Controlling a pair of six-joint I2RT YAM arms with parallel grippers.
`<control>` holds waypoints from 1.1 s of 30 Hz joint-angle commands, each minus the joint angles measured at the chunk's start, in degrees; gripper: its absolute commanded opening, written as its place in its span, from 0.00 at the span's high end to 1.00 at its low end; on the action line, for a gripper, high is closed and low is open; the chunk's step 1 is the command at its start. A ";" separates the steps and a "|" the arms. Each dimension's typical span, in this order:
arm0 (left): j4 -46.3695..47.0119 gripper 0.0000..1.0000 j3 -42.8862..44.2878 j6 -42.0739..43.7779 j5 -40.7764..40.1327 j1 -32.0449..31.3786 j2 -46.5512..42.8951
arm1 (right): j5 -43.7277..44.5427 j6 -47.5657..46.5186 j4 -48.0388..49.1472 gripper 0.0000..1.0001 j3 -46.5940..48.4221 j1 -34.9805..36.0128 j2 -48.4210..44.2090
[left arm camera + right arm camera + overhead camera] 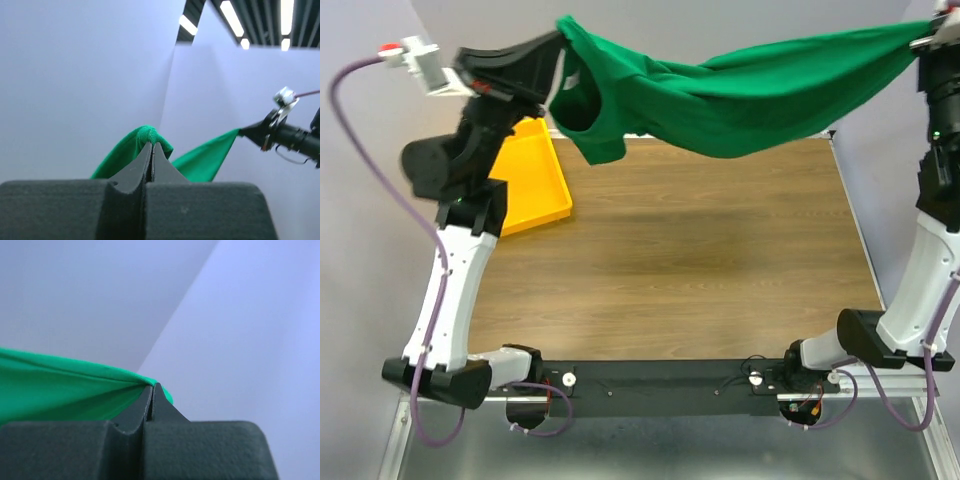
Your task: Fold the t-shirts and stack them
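Both claws, the left claw (558,38) and the right claw (923,42), are squeezed tight on the t-shirt (740,100), one at each end. The shirt hangs high in the air, stretched long from left to right above the far edge of the table (670,260). It sags in the middle. To lay it flat, both arms probably need to come down together.

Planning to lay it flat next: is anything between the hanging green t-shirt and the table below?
Nothing visible does. The green t-shirt hangs between the left end effector and right end effector over bare wooden table; the yellow tray lies at the table's left side, beside the shirt's left end, not under its middle.
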 commanded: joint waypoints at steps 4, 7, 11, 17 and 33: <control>6.83 1.00 6.90 1.90 -6.08 0.36 -6.34 | 9.04 1.75 16.16 0.99 11.38 -0.43 -2.65; 6.57 1.00 6.21 1.72 -6.34 0.36 -8.37 | 10.09 -0.09 20.11 0.99 10.07 -0.43 -4.24; 3.50 1.00 1.91 1.02 -6.60 0.36 -11.17 | 9.66 -0.36 20.74 0.99 3.94 -0.43 -6.69; -1.60 1.00 -16.80 -1.62 -5.99 0.36 -15.57 | 3.87 1.74 20.30 0.99 -26.98 -0.43 -15.30; -5.82 1.00 -53.22 -0.31 1.21 -0.43 0.84 | -15.66 5.44 25.92 0.99 -87.23 -0.51 -8.58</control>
